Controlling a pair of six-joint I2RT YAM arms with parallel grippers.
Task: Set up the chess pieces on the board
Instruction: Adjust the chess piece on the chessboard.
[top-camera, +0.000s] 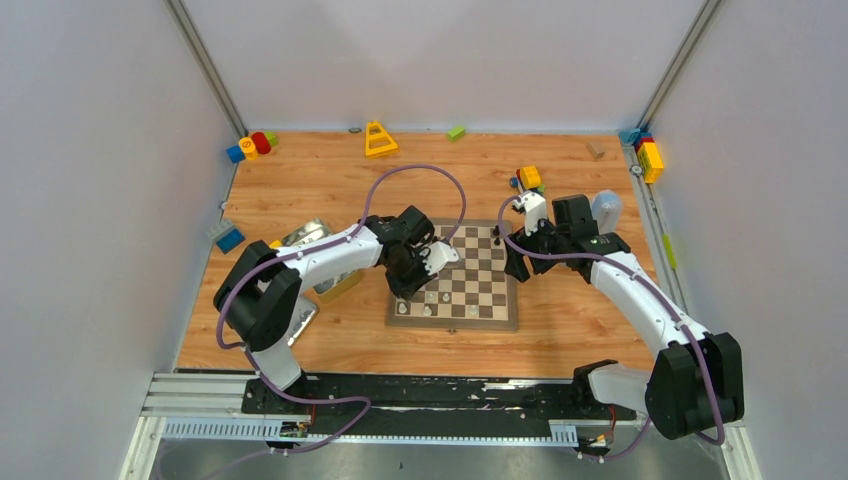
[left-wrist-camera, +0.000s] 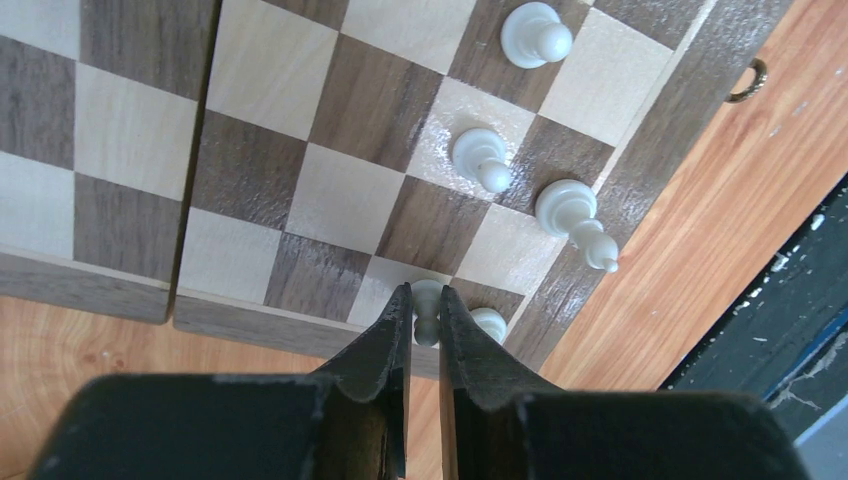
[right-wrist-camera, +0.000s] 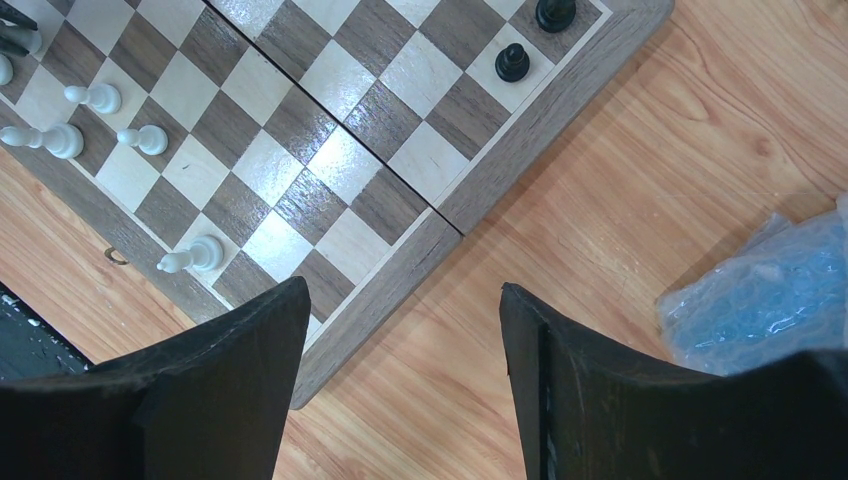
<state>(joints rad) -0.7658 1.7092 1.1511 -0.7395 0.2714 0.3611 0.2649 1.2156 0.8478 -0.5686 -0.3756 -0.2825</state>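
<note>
Pinching a white piece (left-wrist-camera: 427, 318) by its narrow neck, the left gripper (left-wrist-camera: 426, 300) is working at the left edge column of the board (top-camera: 455, 323). Its two dark fingers are pressing on the piece from either side, with almost no gap between them. I cannot tell whether the piece's base is resting on its square or sitting just clear of it. A neighbouring white piece (left-wrist-camera: 490, 322) is standing just beside the gripped one, partly hidden behind one finger. That is what is making this step delicate, since any sideways drift of the fingers is likely to knock it. A white pawn (left-wrist-camera: 480, 158), a second pawn (left-wrist-camera: 533, 35) and a taller white piece (left-wrist-camera: 572, 212) are standing upright further along the same corner, apart from the fingers.

Doing this well is a matter of travelling straight up or straight down, holding the wrist vertical so the piece is not tilting in the grip. The base should be centred on a single square before the fingers are letting go, and parting them only slightly on release should be sparing the neighbour.

The right gripper (right-wrist-camera: 405, 300) is hovering with its jaws spread wide and nothing between them. It is hanging above the board's right-hand border and the table (right-wrist-camera: 620, 180), with two black pieces (right-wrist-camera: 513, 62) standing on the rows beyond and a blue plastic bag (right-wrist-camera: 770, 280) lying off to its side
</note>
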